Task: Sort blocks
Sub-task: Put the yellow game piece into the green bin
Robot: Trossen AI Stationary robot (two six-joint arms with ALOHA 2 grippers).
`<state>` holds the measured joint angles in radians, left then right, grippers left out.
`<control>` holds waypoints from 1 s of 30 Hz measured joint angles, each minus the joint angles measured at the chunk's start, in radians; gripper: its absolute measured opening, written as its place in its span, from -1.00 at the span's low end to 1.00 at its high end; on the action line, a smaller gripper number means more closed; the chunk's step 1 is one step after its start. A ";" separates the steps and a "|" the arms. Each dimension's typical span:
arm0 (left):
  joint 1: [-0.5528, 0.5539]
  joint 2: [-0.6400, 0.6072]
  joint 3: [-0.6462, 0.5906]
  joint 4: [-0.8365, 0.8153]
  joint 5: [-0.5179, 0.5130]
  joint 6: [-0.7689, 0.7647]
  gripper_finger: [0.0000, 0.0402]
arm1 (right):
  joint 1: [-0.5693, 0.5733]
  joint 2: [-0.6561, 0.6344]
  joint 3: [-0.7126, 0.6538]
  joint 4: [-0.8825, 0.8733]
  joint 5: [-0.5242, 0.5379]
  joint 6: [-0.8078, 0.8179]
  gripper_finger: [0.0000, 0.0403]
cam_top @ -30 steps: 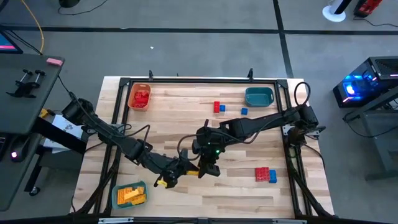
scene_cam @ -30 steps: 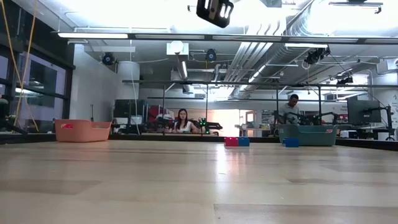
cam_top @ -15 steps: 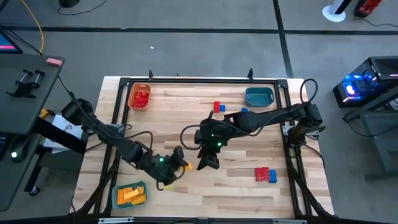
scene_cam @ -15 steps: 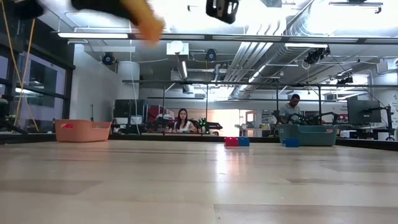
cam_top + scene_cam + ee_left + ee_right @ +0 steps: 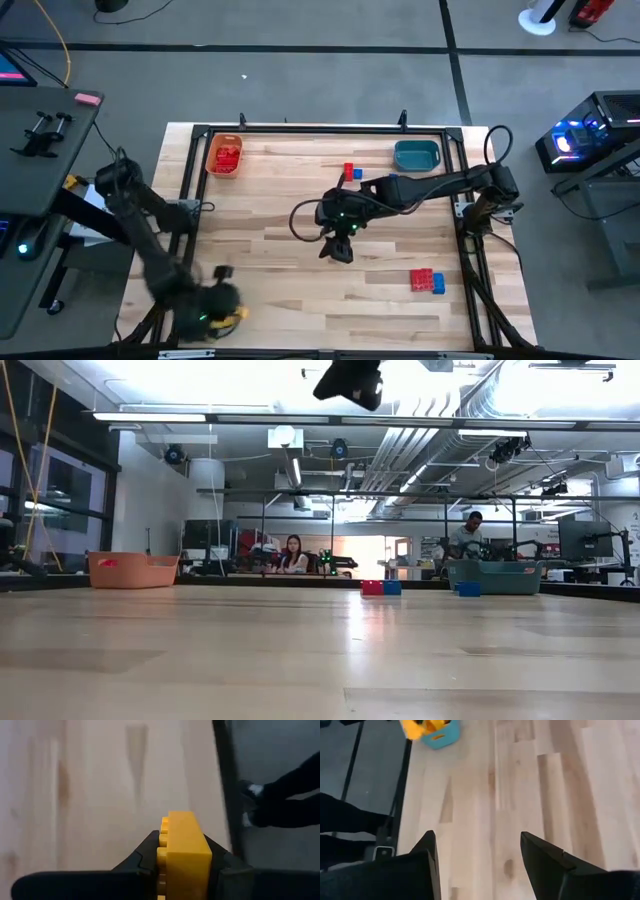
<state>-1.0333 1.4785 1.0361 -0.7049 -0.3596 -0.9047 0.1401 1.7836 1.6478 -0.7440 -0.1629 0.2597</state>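
Note:
A yellow block (image 5: 182,851) sits in my left gripper (image 5: 228,308), which is shut on it at the table's near left corner. That gripper hangs over the teal tray of yellow blocks (image 5: 440,741) and hides the tray in the high view. My right gripper (image 5: 338,250) hangs open above the middle of the table with nothing between its fingers (image 5: 427,852). Loose red and blue blocks (image 5: 351,173) lie near the far edge, and a second clump (image 5: 427,281) lies at the near right. My left gripper pinches the yellow block between its two fingers, one on each of two opposite side faces (image 5: 164,854). The block's studded side faces one finger. The block is lifted clear of the table; how the fingers point cannot be told.
An orange tray with red blocks (image 5: 224,156) stands at the far left and a teal tray (image 5: 416,155) at the far right. A black frame (image 5: 300,128) rims the table. Bare wood lies between the two arms. People sit in the room beyond the table.
My left gripper has swung from the middle of the table toward the near left corner, carrying the yellow block over the tray of yellow blocks. My right gripper has drawn back a little toward the far edge.

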 joint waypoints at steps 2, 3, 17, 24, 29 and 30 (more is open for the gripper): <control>-0.073 0.000 0.013 -0.045 -0.025 -0.125 -0.71 | -0.011 0.000 0.000 0.001 0.002 -0.012 -0.18; -0.104 0.000 0.018 -0.080 -0.037 -0.198 -0.71 | -0.016 0.000 0.000 0.001 0.002 -0.015 -0.18; -0.258 0.001 0.023 -0.172 0.066 -0.446 -0.63 | -0.035 0.000 -0.001 0.000 0.001 -0.006 -0.18; -0.257 0.002 0.023 -0.172 0.036 -0.407 -0.15 | -0.035 0.000 -0.001 0.000 0.001 -0.005 -0.18; -0.257 0.001 0.023 -0.171 0.036 -0.402 -0.01 | -0.035 0.000 -0.001 0.000 -0.001 0.004 -0.18; -0.256 -0.001 0.023 -0.172 0.035 -0.400 -0.01 | -0.035 0.001 -0.001 0.000 -0.003 0.004 -0.18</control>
<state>-1.2892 1.4776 1.0595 -0.8768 -0.3249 -1.3052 0.1051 1.7842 1.6466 -0.7436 -0.1658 0.2642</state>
